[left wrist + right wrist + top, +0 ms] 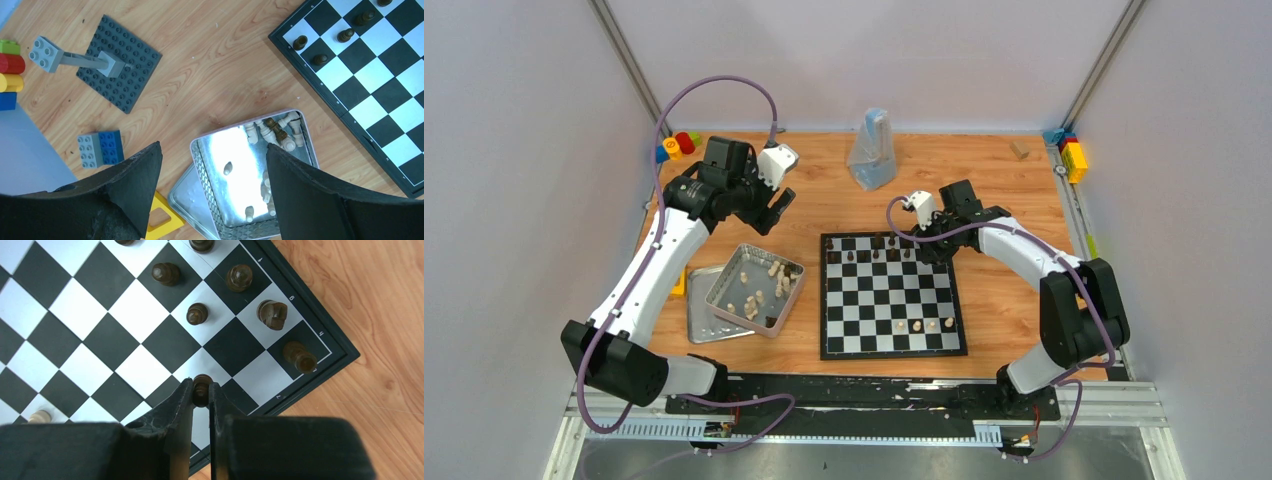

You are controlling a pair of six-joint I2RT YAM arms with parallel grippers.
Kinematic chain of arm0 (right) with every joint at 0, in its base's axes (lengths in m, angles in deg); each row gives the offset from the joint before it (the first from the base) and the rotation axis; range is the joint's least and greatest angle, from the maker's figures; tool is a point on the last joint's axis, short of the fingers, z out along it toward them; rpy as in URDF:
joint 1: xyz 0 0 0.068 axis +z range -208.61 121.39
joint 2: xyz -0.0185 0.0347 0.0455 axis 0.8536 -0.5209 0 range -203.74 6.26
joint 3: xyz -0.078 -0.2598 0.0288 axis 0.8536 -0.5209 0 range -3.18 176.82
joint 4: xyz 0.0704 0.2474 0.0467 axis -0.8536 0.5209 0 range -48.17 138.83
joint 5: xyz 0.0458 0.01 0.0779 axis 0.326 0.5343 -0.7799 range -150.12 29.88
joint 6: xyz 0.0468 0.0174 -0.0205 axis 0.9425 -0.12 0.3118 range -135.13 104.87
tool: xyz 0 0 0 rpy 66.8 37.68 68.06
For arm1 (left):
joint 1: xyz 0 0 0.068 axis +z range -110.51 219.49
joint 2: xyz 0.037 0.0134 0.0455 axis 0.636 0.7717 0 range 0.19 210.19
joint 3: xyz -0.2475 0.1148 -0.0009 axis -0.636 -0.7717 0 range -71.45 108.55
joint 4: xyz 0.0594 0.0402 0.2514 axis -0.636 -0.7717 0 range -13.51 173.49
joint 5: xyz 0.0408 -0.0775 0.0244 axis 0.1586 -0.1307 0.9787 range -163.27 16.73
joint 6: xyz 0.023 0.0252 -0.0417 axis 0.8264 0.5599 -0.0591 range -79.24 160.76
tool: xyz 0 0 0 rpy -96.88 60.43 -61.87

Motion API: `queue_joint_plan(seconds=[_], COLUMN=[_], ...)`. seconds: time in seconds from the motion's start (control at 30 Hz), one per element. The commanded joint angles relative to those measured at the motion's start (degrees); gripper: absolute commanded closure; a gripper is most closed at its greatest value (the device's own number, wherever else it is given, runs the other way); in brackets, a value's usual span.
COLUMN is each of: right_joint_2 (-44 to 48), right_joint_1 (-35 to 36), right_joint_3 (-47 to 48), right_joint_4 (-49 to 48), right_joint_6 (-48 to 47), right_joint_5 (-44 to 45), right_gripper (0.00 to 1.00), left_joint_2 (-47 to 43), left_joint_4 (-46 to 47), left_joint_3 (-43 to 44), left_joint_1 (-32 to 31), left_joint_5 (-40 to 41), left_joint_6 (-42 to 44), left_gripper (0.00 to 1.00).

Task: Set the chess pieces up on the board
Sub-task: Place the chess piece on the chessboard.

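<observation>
Right hand: clamped tight on dark piece, over edge squares of board. More dark pieces just beyond it, near board's corner. Left hand: spread wide, holding nothing, hovering above tin. Cream pieces lie inside tin below it. Board to its right on surface.

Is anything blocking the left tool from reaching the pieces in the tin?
Nothing visible does. The open left tool hangs above the tin, which has no lid on, and the pieces lie loose inside it with only air over them.
</observation>
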Motion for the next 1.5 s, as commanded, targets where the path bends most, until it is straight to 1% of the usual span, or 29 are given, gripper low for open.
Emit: queue_joint_plan(seconds=[0.0, 0.67, 1.47], right_joint_2=[-2.8, -6.4, -9.9], right_joint_1=[-0.1, 0.0, 0.0], right_joint_3=[1.5, 3.4, 3.8], right_joint_4=[-3.0, -5.5, -7.7], right_joint_6=[0.8, 1.6, 2.5], right_joint_5=[2.0, 2.8, 5.2], right_gripper=[0.95, 0.95, 0.86], left_joint_2=[0.3, 0.0, -0.3], left_joint_4=[1.8, 2.0, 1.8], left_joint_3=[0.1, -0.9, -1.4], left_joint_1=[0.3, 0.3, 0.3], left_joint_5=[-0.9, -1.2, -1.8], left_joint_6=[-0.5, -0.3, -0.1], left_gripper=[0.16, 0.16, 0.16])
